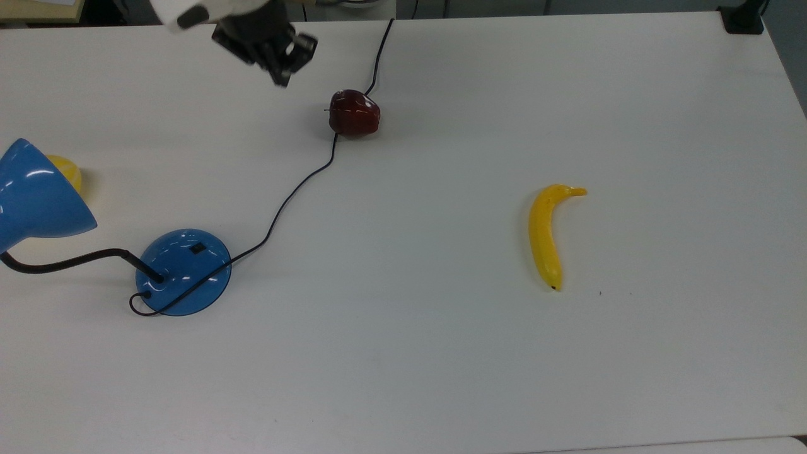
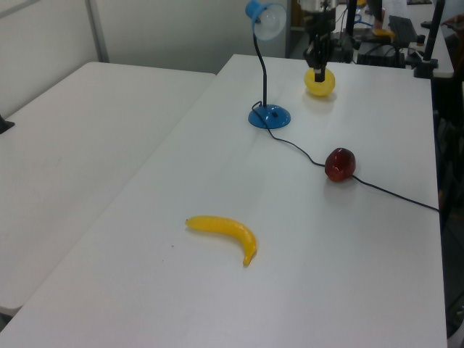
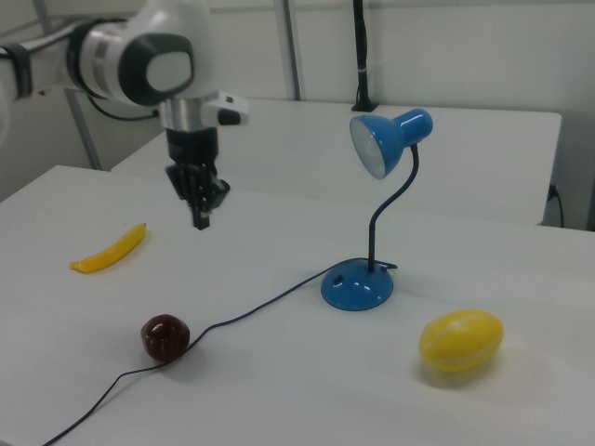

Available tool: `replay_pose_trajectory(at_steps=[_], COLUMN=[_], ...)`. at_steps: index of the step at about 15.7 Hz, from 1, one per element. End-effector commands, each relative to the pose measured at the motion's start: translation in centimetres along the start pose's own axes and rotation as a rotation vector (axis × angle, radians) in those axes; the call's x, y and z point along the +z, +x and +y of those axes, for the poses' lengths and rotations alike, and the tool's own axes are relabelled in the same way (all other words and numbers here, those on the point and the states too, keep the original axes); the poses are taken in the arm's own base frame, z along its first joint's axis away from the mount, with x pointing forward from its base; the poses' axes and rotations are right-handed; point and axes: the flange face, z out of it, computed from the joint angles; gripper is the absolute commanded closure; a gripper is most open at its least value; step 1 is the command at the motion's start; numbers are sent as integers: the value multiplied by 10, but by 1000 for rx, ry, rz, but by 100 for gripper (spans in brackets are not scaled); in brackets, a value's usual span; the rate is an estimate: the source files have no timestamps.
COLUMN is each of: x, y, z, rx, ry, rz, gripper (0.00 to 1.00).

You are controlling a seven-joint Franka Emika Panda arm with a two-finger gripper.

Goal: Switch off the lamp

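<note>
A glossy blue desk lamp (image 3: 372,218) with a cone shade, a black bendable neck and a round domed base is seen standing on the white worktop (image 1: 441,353). In the top view the base (image 1: 183,271) is placed toward the top view's left, with a small black switch (image 1: 198,248) on its dome; the neck is carried from it toward the top view's left edge, where the shade (image 1: 34,197) is found. In the right view the neck is seen rising upright from the base and curving over, and the shade's open mouth is turned toward the right view's left and slightly downward. A black cord (image 1: 296,186) is led from the base past a dark red apple (image 1: 354,113), just beside it, to the worktop's far edge. The black fingers (image 3: 200,216) of the white arm's gripper (image 3: 199,221) are pointed downward, raised above the worktop and well apart from the lamp; they are drawn close together and nothing is held. A yellow lemon-shaped fruit (image 3: 461,340) is laid near the base, and a yellow banana (image 1: 548,234) is laid well apart from the lamp.
</note>
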Motion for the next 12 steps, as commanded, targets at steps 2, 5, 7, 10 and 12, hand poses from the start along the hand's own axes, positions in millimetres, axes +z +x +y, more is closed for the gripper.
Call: replay_pose_trajectory(at_steps=[2,5,7,10,12], x=[-27,-33,-37,-37,-38], y=[-38,-39,-43,-45,-45], z=[-11,-1,7,6,7], rx=[-125,-147,-141,-145,-142], ry=[19,19,20,11,11], rz=[-22,-17,-22,-36,-33], gripper=[0,0,0,0,0])
